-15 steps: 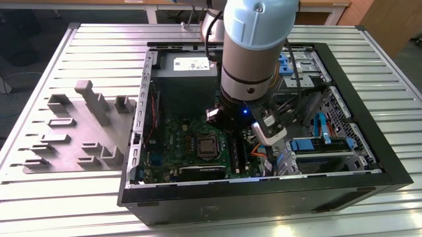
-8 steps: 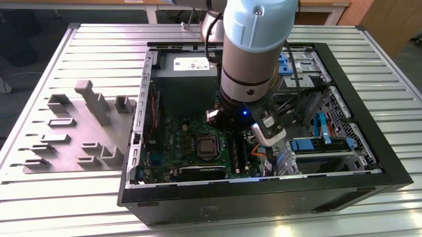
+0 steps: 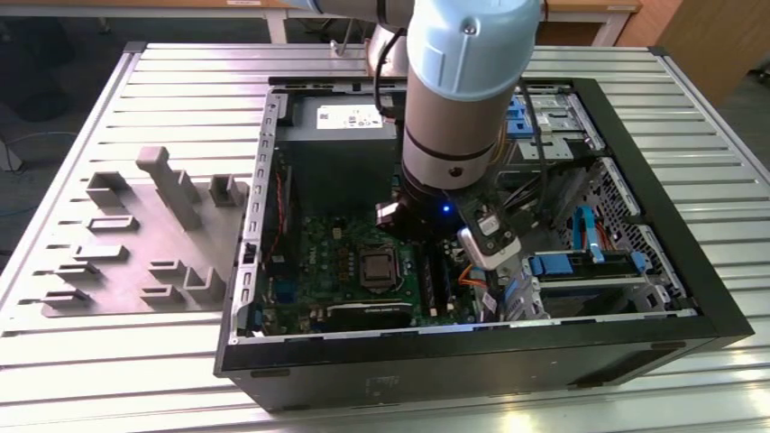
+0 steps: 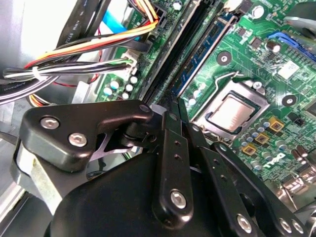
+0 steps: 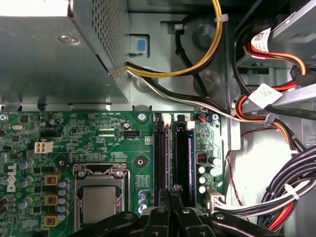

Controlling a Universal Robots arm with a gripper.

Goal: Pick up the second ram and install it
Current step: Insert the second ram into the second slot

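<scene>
My gripper (image 5: 173,190) reaches down into the open computer case (image 3: 673,298), over the long black memory slots (image 5: 183,158) of the green motherboard (image 5: 118,143). Its two black fingers (image 4: 170,116) stand close together, shut on the second ram (image 5: 168,158). The ram is a thin blue-green board seen edge-on, running along the slot line away from the fingertips. In the second wrist view the same stick (image 4: 205,52) lies along the slot beyond the gripper (image 4: 176,109). In the exterior view the gripper (image 3: 427,248) sits low beside the processor socket (image 3: 379,268).
The processor socket (image 5: 98,202) lies beside the slots. Bundles of cables (image 5: 276,113) crowd the other side, and the metal power supply box (image 5: 49,54) stands beyond the board. A grey fixture block plate (image 3: 144,244) rests on the table at the exterior view's left.
</scene>
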